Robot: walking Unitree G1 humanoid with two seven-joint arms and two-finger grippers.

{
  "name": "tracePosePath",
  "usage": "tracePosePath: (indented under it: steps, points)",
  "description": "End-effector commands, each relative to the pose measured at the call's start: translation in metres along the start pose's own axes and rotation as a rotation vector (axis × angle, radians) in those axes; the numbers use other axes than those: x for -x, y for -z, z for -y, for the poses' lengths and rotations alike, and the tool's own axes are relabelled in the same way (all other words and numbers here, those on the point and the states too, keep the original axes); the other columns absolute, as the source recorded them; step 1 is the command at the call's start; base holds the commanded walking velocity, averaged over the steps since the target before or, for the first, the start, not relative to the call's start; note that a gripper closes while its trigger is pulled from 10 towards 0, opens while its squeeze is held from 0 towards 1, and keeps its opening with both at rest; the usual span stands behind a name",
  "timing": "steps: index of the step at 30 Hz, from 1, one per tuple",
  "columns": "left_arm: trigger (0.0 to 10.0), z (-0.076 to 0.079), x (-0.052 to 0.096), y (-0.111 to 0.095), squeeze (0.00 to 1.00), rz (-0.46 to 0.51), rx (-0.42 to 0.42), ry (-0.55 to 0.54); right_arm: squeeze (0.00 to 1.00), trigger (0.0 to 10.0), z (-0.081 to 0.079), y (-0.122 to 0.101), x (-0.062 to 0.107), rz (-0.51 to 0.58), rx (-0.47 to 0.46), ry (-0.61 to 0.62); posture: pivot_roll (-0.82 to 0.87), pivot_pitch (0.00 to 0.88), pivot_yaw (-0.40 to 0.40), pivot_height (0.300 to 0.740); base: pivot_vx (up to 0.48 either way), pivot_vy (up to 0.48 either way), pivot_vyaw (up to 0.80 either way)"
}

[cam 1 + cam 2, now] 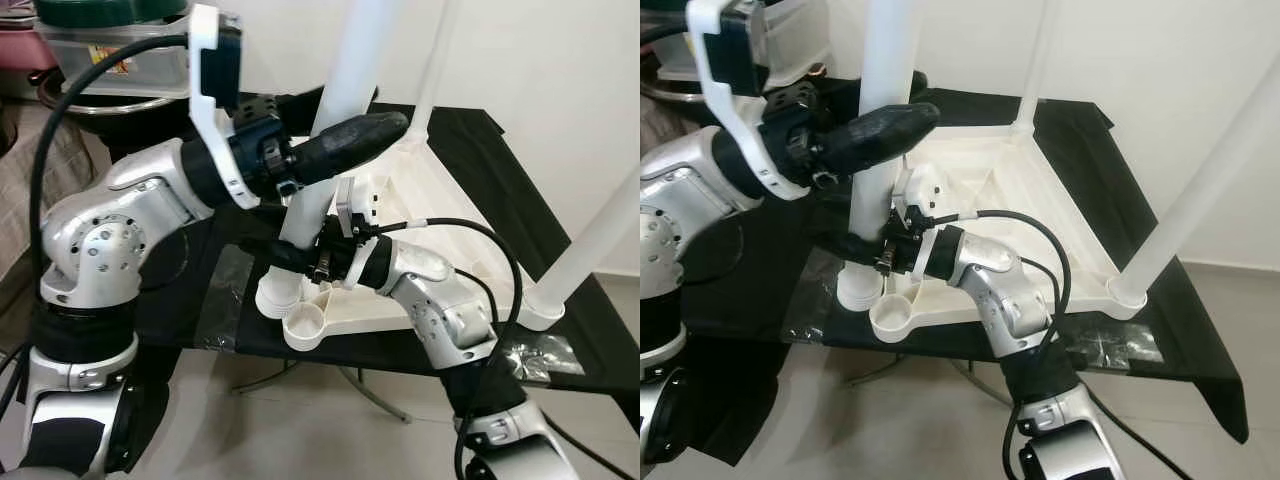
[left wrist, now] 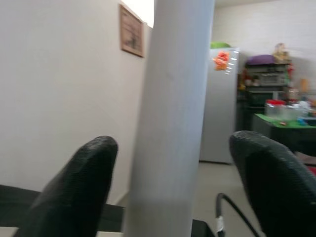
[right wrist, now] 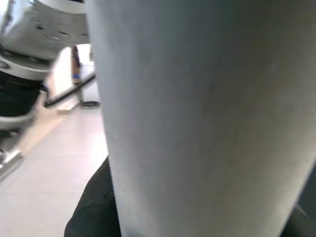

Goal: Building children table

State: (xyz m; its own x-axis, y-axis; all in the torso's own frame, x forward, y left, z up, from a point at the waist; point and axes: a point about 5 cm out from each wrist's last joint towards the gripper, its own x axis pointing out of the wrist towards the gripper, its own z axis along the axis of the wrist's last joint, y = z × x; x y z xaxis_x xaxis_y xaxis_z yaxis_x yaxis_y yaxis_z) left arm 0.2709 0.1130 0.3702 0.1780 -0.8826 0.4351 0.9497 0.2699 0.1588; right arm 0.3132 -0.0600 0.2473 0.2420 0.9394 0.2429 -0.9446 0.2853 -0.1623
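Observation:
An upturned white children's table top (image 1: 440, 200) lies on a black table (image 1: 580, 375). Two white legs (image 1: 600, 235) stand in its far and right corners. A third white leg (image 1: 345, 60) stands upright, its foot (image 1: 278, 295) just beside the empty corner socket (image 1: 305, 325). My left gripper (image 1: 385, 125) is high on this leg, open, with a black finger on each side and small gaps showing in the left wrist view (image 2: 173, 138). My right gripper (image 1: 862, 245) is shut on the same leg low down, near its foot; one finger (image 3: 94, 212) shows across the front of the leg.
Plastic containers and a metal bowl (image 1: 110, 60) sit at the back left. Silver tape patches (image 1: 225, 290) are stuck on the black table. A white wall runs behind. Grey floor (image 1: 300, 430) lies in front, with a metal stand under the table.

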Motion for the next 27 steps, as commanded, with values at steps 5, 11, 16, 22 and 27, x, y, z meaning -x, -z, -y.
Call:
tracePosePath:
  steps: [5, 11, 16, 22, 27]
  points:
    - [10.0, -0.007, 0.023, -0.028, 1.0, 0.054, -0.061, -0.048, 0.0, 0.0, 0.021, -0.017, 0.014, 0.024, 0.052, 0.123, 0.1, 0.067, -0.041, 0.74, 0.0, 0.0, 0.0]
    - [10.0, -0.014, 0.05, -0.047, 1.0, 0.093, -0.112, -0.129, 0.0, 0.0, 0.041, -0.032, 0.026, 0.069, 0.084, 0.275, 0.1, 0.07, -0.04, 0.74, 0.0, 0.0, 0.0]
    - [10.0, -0.036, 0.074, -0.04, 0.8, 0.053, -0.192, -0.459, 0.0, 9.1, 0.058, -0.054, 0.035, 0.133, 0.1, 0.429, 0.1, 0.076, -0.039, 0.74, 0.0, 0.0, 0.0]
    - [10.0, -0.046, 0.093, 0.026, 0.0, -0.167, -0.169, -0.713, 0.0, 10.0, 0.06, -0.06, 0.039, 0.075, 0.135, 0.459, 0.09, 0.088, -0.04, 0.74, 0.0, 0.0, 0.0]
    - [10.0, -0.021, 0.099, 0.099, 0.0, -0.305, -0.018, -0.82, 0.0, 10.0, 0.046, -0.049, 0.041, -0.015, 0.137, 0.465, 0.07, 0.098, -0.053, 0.74, 0.0, 0.096, 0.0]
